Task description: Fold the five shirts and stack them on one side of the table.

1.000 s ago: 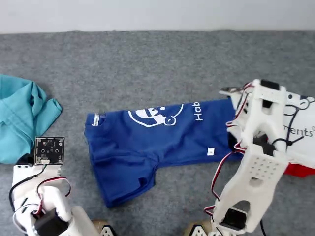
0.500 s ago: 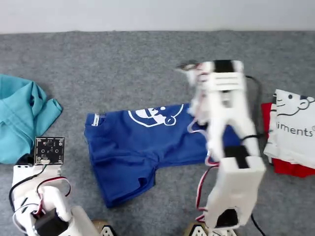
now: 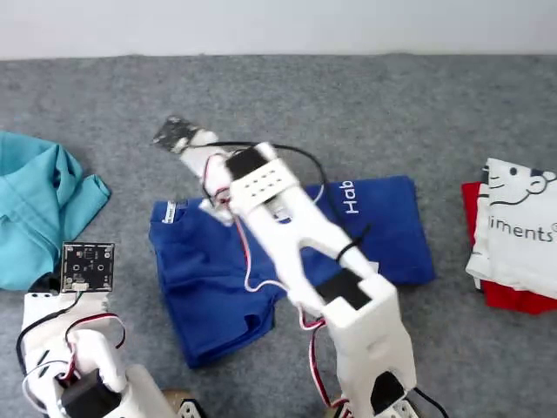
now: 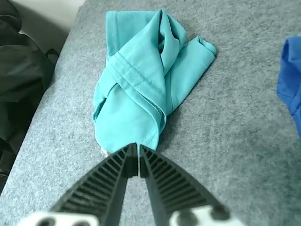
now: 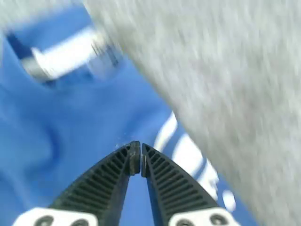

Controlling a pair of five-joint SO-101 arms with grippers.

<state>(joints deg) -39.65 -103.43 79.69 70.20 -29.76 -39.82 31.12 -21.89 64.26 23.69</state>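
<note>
The blue shirt (image 3: 196,279) lies mid-surface, partly folded, with a sleeve and its collar end left loose. At one side of the grey surface (image 3: 348,113) a folded white shirt (image 3: 522,231) sits on a folded red shirt (image 3: 513,299). The teal shirt (image 3: 39,209) lies crumpled at the other side, so I judge the job about half done. The right arm stretches diagonally over the blue shirt. The right claw (image 5: 136,147) is pinched shut and empty near the collar label. The left claw (image 4: 138,150) is also shut and empty, and points at the teal shirt.
</note>
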